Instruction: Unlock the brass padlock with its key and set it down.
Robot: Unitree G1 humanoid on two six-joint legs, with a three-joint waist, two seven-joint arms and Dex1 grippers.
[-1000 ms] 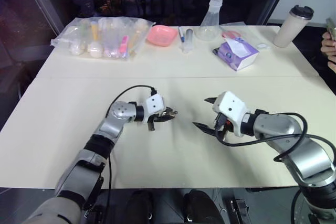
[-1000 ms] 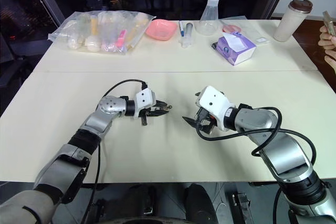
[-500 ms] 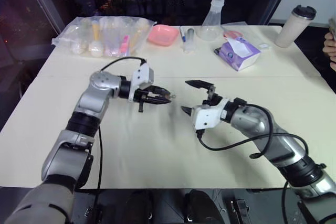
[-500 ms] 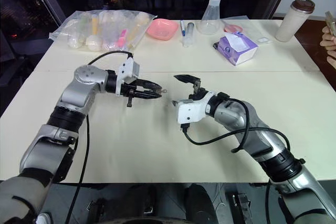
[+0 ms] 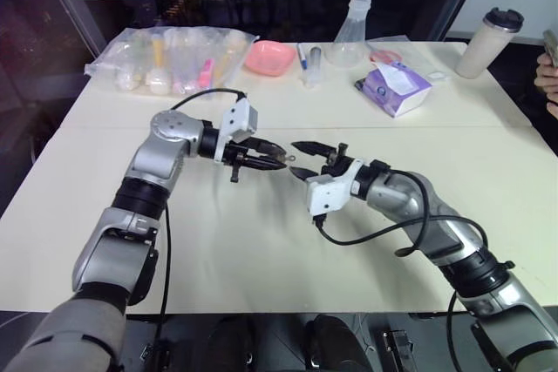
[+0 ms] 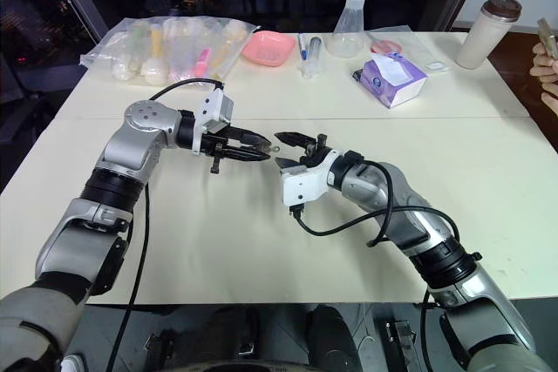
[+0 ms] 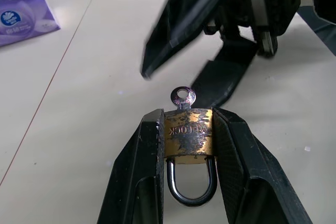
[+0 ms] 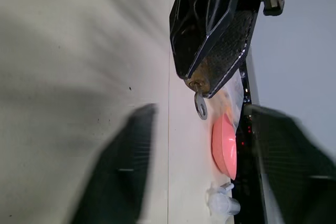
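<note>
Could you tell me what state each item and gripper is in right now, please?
brass padlock: clamped between left gripper's fingers, shackle closed
key: inserted in padlock, head sticking out
left gripper: shut on padlock
right gripper: fingers apart, near the key, not gripping it
flask: upright
tumbler: upright, lid on
</note>
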